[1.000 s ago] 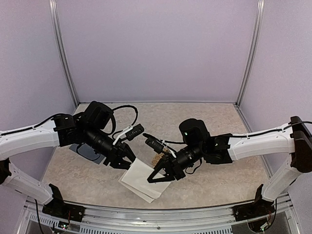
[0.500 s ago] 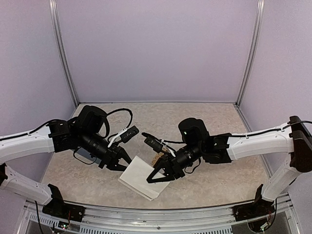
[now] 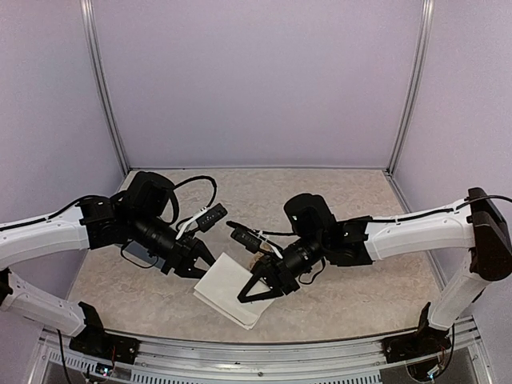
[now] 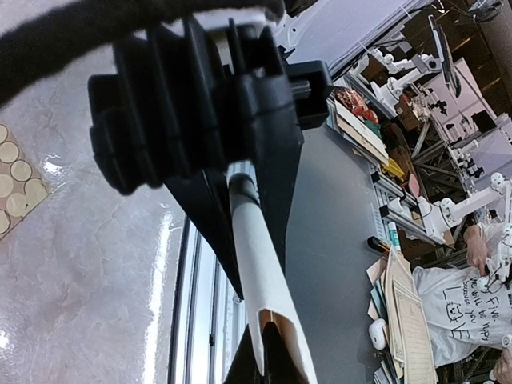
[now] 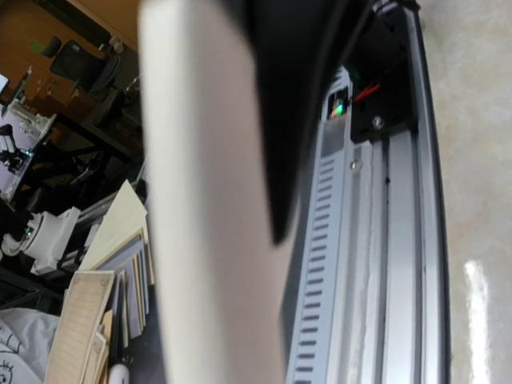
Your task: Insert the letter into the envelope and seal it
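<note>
The letter [image 3: 227, 291] is folded, white back outward, and held well above the table near its front edge. My left gripper [image 3: 201, 268] is shut on its upper left corner. My right gripper [image 3: 258, 290] is part open at its right edge. In the left wrist view the letter [image 4: 258, 264] shows edge-on as a folded white strip with a beige inside, running from my left gripper [image 4: 274, 356] down to the black right gripper. In the right wrist view the letter [image 5: 208, 208] fills the middle beside a black finger [image 5: 292, 120]. The blue-grey envelope [image 3: 136, 254] lies mostly hidden under my left arm.
A tan sheet of round stickers [image 3: 258, 260] lies on the table behind the right gripper; it also shows in the left wrist view [image 4: 14, 186]. The metal front rail [image 3: 264, 360] runs just below the letter. Side posts stand at the back corners.
My left arm has drawn back slightly to the left. My right gripper has shifted slightly left. The letter has moved a little left with both grippers.
</note>
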